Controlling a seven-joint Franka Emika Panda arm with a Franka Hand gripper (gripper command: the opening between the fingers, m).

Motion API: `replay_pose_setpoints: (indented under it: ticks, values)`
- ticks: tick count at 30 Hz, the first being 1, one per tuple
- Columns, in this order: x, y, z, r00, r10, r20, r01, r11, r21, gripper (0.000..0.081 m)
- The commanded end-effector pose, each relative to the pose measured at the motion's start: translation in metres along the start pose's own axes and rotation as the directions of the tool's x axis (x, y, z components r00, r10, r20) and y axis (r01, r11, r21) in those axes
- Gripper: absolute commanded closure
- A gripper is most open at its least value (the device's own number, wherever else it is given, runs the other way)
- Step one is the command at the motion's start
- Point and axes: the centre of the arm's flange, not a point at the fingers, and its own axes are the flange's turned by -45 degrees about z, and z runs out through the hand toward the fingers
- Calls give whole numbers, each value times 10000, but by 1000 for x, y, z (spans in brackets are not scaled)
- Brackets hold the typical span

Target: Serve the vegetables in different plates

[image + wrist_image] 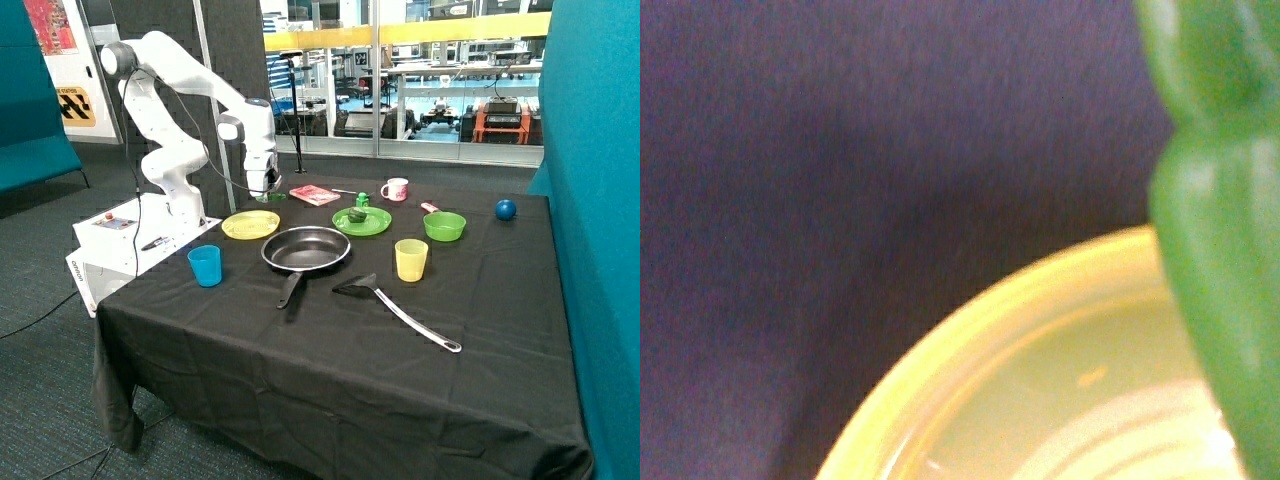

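My gripper [266, 190] hangs over the far rim of the yellow plate [250, 225], shut on the elongated bright green vegetable [272, 197]. In the wrist view this vegetable [1220, 250] fills one side, close to the camera, with the yellow plate's rim [970, 330] and black cloth below it. The round dark green vegetable [357, 214] lies on the bright green plate [376, 227], beyond the pan.
A black frying pan [305, 250] sits between the plates and the front. Around it are a blue cup [205, 265], yellow cup [411, 259], spatula [400, 305], green bowl [444, 226], pink mug [396, 189], small green item [362, 199], red packet [314, 194] and blue ball [506, 209].
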Motion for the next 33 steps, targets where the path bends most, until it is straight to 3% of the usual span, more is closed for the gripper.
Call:
replay_pose_setpoints:
  ticks: [1,8,21,29,33]
  values:
    - [-38,-10,19,9968,796,-10,-796,9968,10,808]
    - [-55,-1,35,9902,1394,-10,-1394,9902,11,808]
    - [-49,28,54,9816,1908,-9,-1908,9816,11,808]
    - [-54,39,71,9680,2508,-8,-2508,9680,12,808]
    - [-58,42,75,9668,2557,-8,-2557,9668,12,808]
